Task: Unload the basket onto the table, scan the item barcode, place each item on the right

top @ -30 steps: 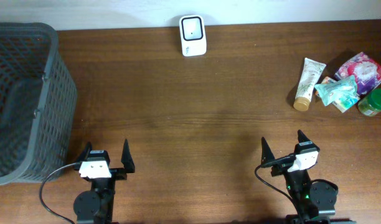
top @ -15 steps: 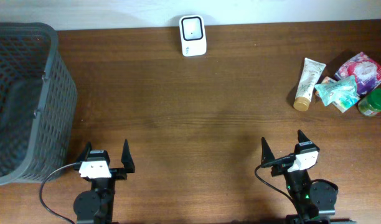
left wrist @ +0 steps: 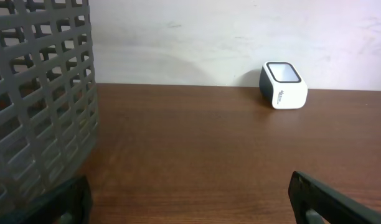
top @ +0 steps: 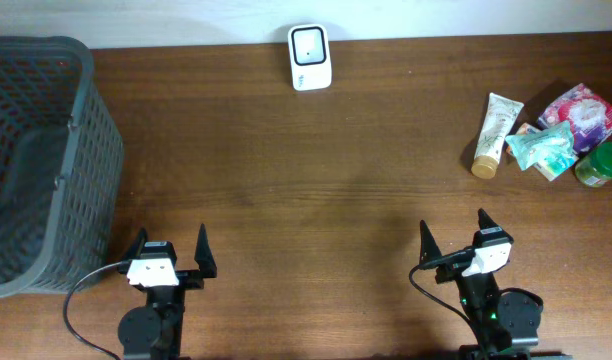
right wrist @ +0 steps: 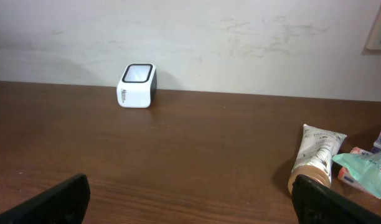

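Brown counter (top: pixel 286 180), scanner (top: pixel 310 57) far centre, tube (top: pixel 495 133) and packets (top: pixel 546 148) far right, basket (top: pixel 36 160) left; left hand (top: pixel 172 232) and right hand (top: pixel 452 220) released, empty.

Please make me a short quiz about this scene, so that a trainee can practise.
1. True or false: the scanner stands outside the basket.
2. The left fingers and right fingers are: A) shut on an item, B) open and empty, C) out of view.
3. Which side's arm is nearer to the cream tube?
Key: 1 true; 2 B; 3 right.
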